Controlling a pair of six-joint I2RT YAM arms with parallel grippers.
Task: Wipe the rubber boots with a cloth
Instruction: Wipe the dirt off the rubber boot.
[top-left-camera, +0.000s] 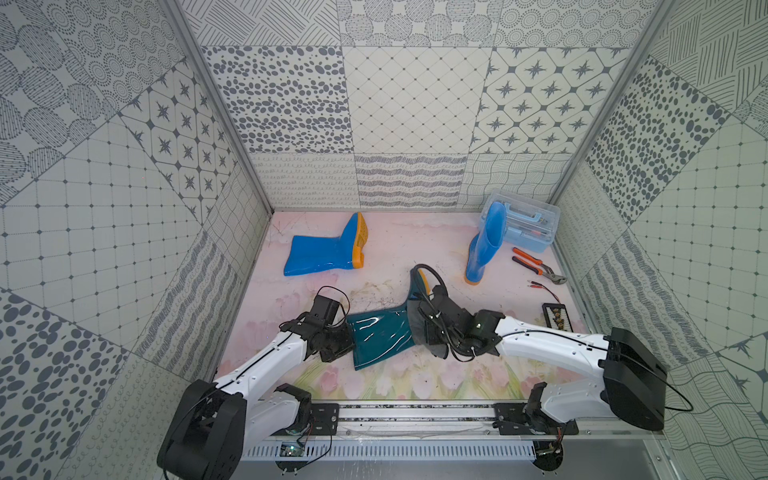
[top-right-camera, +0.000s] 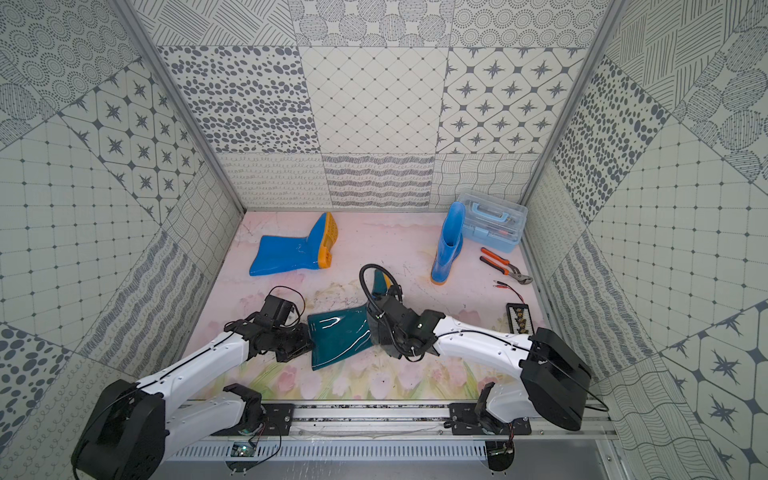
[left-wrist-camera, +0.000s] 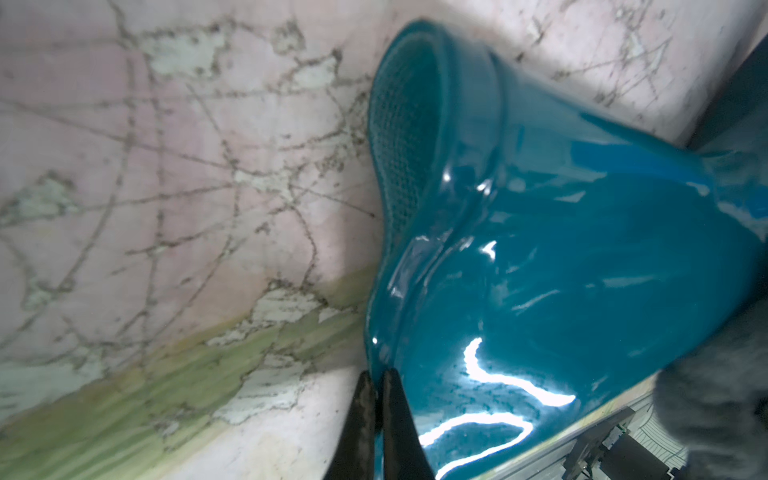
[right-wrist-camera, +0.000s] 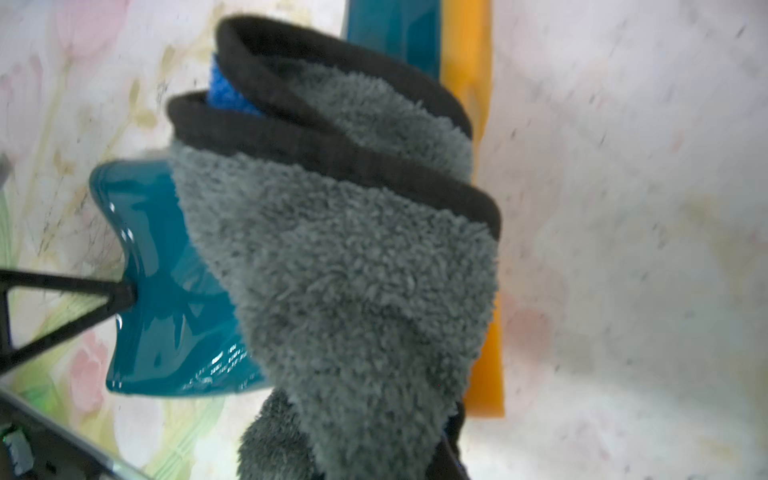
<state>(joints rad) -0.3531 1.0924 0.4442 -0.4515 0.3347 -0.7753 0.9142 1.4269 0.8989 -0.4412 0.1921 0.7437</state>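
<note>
**Operator:** Where is the teal boot (top-left-camera: 380, 338)?

**Technician:** It lies on its side on the table (top-left-camera: 415, 245), just toward 6 o'clock from centre. The shaft mouth faces 8 o'clock and the foot points to 12.

**Operator:** Left claw (left-wrist-camera: 378, 376)?

**Technician:** It is pinched closed on the rim of the shaft mouth, at the boot's 8 o'clock end.

**Operator:** Right claw (top-left-camera: 424, 328)?

**Technician:** It is closed on the cloth (right-wrist-camera: 357, 270). The pile hides its fingers. The cloth is bunched and rests against the boot's ankle, at the 3 o'clock end of the shaft.

**Operator:** Other boots?

**Technician:** The lying blue boot (top-left-camera: 320, 253) is at 10 o'clock. The upright blue boot (top-left-camera: 484, 245) is at 2 o'clock, beside the toolbox (top-left-camera: 528, 226). Pliers (top-left-camera: 536, 264) are at 3 o'clock.
</note>
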